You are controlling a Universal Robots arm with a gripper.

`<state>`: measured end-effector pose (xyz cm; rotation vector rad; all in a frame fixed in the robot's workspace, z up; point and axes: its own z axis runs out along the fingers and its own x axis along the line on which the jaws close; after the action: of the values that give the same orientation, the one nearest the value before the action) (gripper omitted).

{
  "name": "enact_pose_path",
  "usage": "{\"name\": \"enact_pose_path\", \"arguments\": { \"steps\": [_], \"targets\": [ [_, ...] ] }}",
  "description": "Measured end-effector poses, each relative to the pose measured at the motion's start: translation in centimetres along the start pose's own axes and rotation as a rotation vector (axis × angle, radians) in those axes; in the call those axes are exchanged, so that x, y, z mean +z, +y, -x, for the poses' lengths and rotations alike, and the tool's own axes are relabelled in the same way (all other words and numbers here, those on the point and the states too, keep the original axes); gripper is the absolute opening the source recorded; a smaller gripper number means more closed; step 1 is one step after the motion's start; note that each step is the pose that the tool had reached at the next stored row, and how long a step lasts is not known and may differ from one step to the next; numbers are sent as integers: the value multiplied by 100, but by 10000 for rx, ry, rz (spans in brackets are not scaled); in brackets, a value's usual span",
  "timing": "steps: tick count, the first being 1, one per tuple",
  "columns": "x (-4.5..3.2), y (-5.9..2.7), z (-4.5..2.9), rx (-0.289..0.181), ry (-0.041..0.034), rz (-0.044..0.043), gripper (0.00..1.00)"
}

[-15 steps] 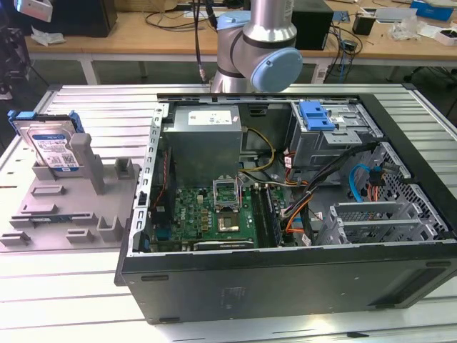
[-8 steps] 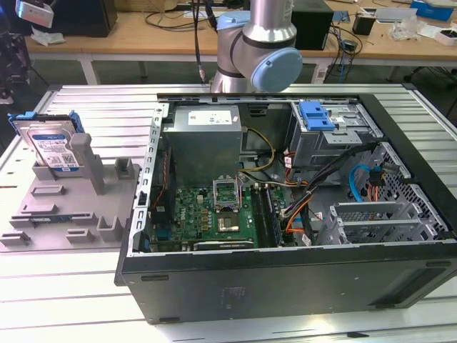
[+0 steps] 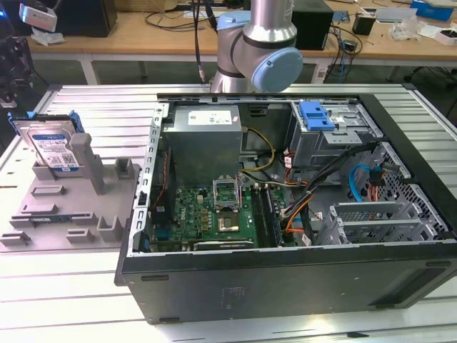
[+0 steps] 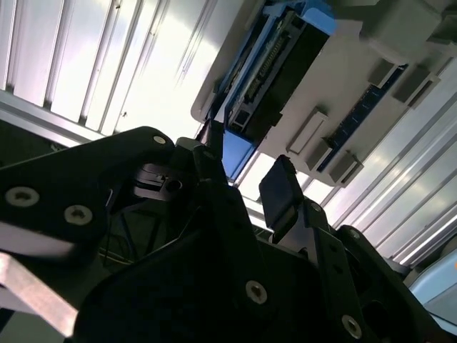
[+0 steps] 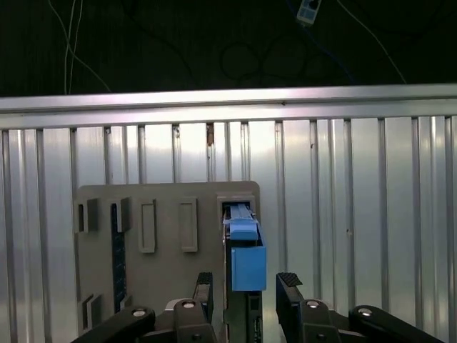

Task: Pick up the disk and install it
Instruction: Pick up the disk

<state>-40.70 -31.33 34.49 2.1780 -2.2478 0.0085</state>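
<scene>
claw (image 5: 247,280) open, in line with the disk (image 5: 248,263) standing on edge, leaning, in grey holder (image 5: 164,286).

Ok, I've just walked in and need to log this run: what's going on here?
The robot arm's gripper is poised over the disk, which stands on edge in a grey holder on the slatted table. The fingers are open, one on each side of the disk's blue bracket, with gaps showing, so nothing is gripped. The open computer case sits to the exterior view's right of the holder, and the disk is not yet installed in it.
</scene>
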Motion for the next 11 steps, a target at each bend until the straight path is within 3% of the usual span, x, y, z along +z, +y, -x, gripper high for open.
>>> {"name": "enact_pose_path", "arguments": {
  "steps": [11],
  "targets": [
    [109,-3,-4,0,-8,3,48]
  ]
}}
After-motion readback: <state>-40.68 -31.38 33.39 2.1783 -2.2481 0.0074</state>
